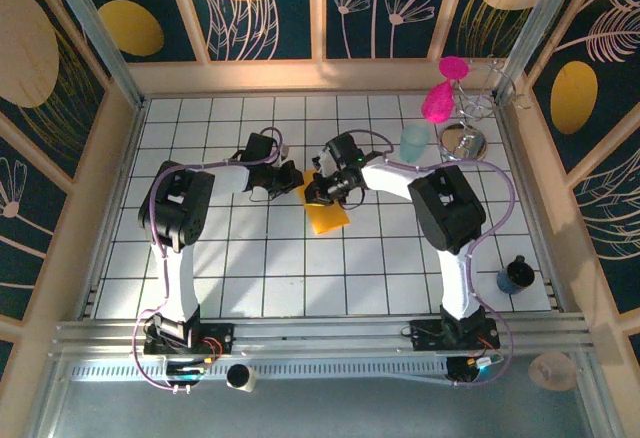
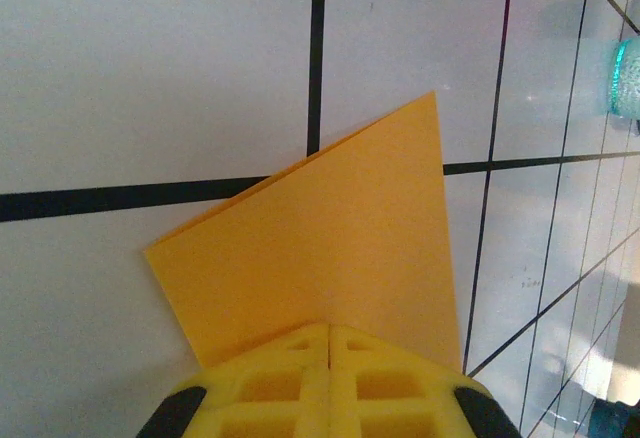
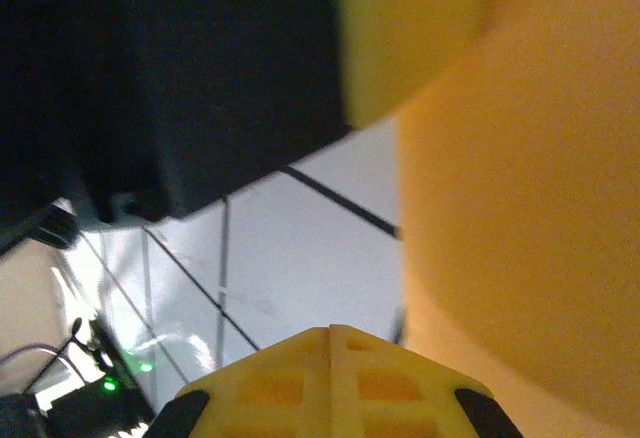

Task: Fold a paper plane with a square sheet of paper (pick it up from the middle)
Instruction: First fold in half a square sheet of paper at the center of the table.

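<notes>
White tiles with dark grout lines cover the table (image 1: 200,278), boxed in by a pale wooden frame and dark blue wall panels (image 1: 420,8) painted with golden ovals and pale line-drawn leaves. Toward the far right corner stand a pale teal cup (image 1: 415,141), a pink object (image 1: 437,101) and a shiny metal dish (image 1: 464,142). A dark blue cup (image 1: 516,275) sits near the right edge.

Both arms bend inward and meet over the middle of the far half. There the orange-yellow sheet of paper (image 1: 330,218) is held at least partly off the tiles, folded over, with two layers showing along one edge. The left gripper (image 1: 292,180) has its yellow pads pressed together, tips over the sheet's near part. The right gripper (image 1: 316,193) is likewise closed, with the sheet just beside it. The left one seems to pinch the paper; I cannot tell whether the right one touches it
</notes>
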